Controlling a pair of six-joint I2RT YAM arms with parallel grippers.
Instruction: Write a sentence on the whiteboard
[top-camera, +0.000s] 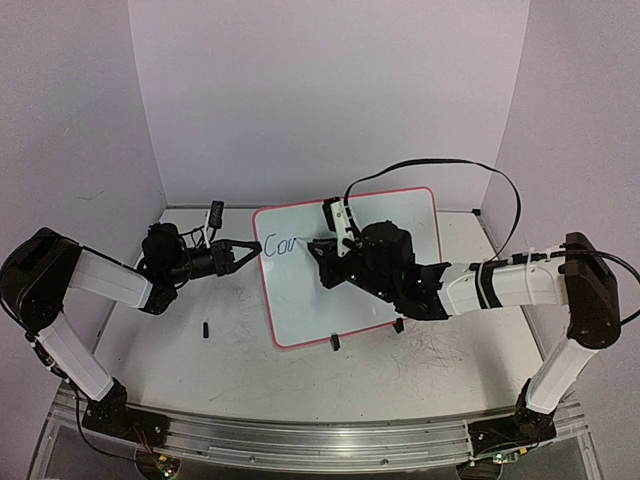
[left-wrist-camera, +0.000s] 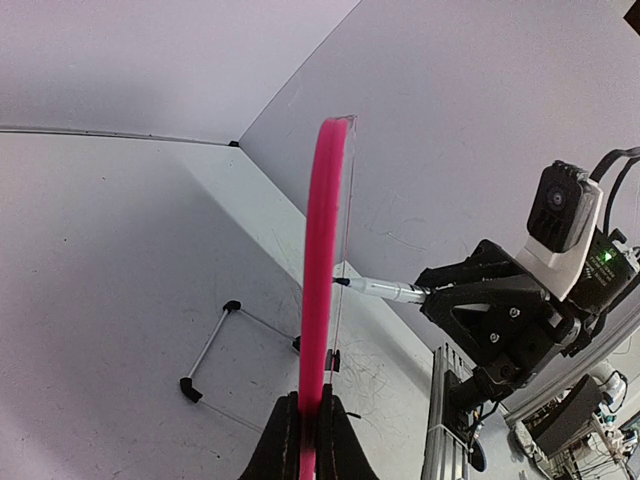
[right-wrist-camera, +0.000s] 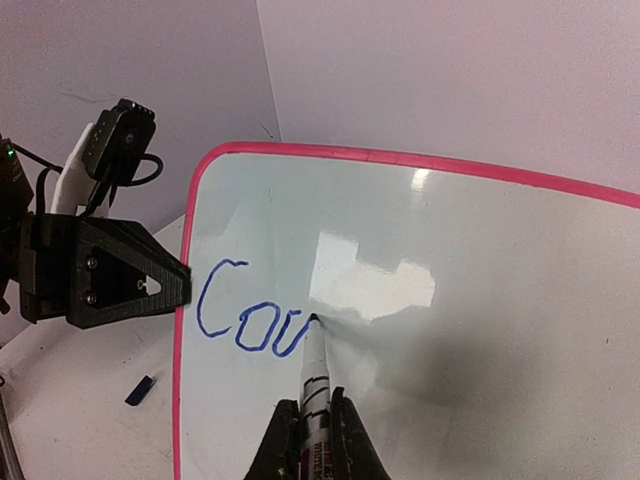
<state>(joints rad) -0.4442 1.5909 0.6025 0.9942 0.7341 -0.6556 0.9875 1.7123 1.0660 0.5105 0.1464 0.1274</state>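
Top external: left end effector (top-camera: 255, 247) clamps whiteboard (top-camera: 300, 300) edge; right end effector (right-wrist-camera: 313, 430) grips marker (right-wrist-camera: 313, 370).

text: "Cou" | blue handwriting (right-wrist-camera: 250, 330) | on: whiteboard (right-wrist-camera: 480, 380) | marker (right-wrist-camera: 316, 385) print: illegible

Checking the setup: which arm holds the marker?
The right gripper: its jaws clamp the marker, tip on the whiteboard; the left gripper pinches its pink rim.

The scuffed grey-white tabletop (top-camera: 450, 362) bears the whiteboard (top-camera: 295, 295) on black clip feet (top-camera: 335, 343) — a small black piece (top-camera: 205, 329) lies just left.
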